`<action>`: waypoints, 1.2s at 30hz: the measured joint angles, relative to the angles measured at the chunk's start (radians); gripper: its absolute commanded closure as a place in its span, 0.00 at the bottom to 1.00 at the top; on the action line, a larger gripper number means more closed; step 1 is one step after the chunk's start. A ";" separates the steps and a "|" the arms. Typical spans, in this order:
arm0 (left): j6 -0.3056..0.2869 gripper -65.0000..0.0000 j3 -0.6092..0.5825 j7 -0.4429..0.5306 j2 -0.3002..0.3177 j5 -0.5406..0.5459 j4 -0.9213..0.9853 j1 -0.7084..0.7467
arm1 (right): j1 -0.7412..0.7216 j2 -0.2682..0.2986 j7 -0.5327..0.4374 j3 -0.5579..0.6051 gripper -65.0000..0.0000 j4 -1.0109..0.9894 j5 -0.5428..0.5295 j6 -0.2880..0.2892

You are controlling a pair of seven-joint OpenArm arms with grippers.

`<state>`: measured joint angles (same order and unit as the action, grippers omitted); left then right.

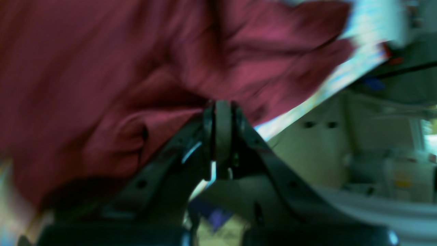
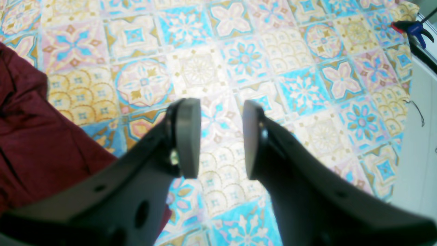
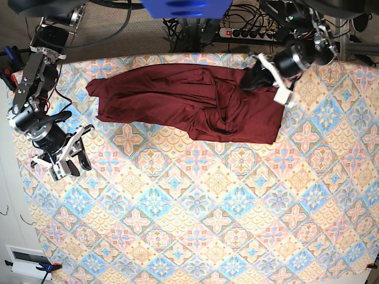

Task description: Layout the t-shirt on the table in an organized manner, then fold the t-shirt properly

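Left pincer (image 3: 256,78) pinches the crumpled dark maroon jersey t-shirt (image 3: 189,100) at its edge near the tile-patterned desk (image 3: 207,225) far side, right pincer (image 2: 216,136) spread, empty; pull slowly outward to flatten.

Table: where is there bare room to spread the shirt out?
Bare table runs from the t-shirt to the near edge. The far strip is crowded: the shirt lies bunched there, left gripper shut on it. Right gripper hangs open near the side edge.

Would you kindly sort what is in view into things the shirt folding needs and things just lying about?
Needed: shirt; table; left gripper, shut on the shirt; right gripper, open.

Lying about: clamp at the table edge; power strip behind the table.
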<state>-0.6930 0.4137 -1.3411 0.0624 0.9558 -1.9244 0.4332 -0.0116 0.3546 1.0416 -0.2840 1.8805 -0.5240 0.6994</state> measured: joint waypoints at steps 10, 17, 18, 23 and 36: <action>0.098 1.00 -0.180 0.014 -0.072 -0.005 0.006 -0.123 | 0.000 0.000 0.001 -0.003 0.70 0.000 0.002 0.000; 0.105 1.00 -0.239 -0.005 -0.126 -0.097 0.043 -0.179 | -0.002 0.000 0.000 -0.003 0.70 0.000 0.004 0.000; 0.105 1.00 -0.254 0.004 -0.124 -0.104 0.043 -0.178 | -0.002 0.000 -0.001 -0.005 0.70 0.000 0.004 0.000; 0.104 0.97 -0.353 0.002 -0.117 -0.227 0.077 -0.184 | -0.002 0.003 0.000 -0.035 0.70 0.000 0.005 -0.004; 0.098 0.28 -0.478 -0.001 0.007 -0.273 0.010 -0.238 | 0.032 0.001 0.068 -0.034 0.70 0.000 0.005 -0.001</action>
<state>-0.5953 -0.0647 -1.3422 0.0692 0.6830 -1.9144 0.1947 0.0208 0.3553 1.1095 -0.3176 1.8805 -0.5190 0.6987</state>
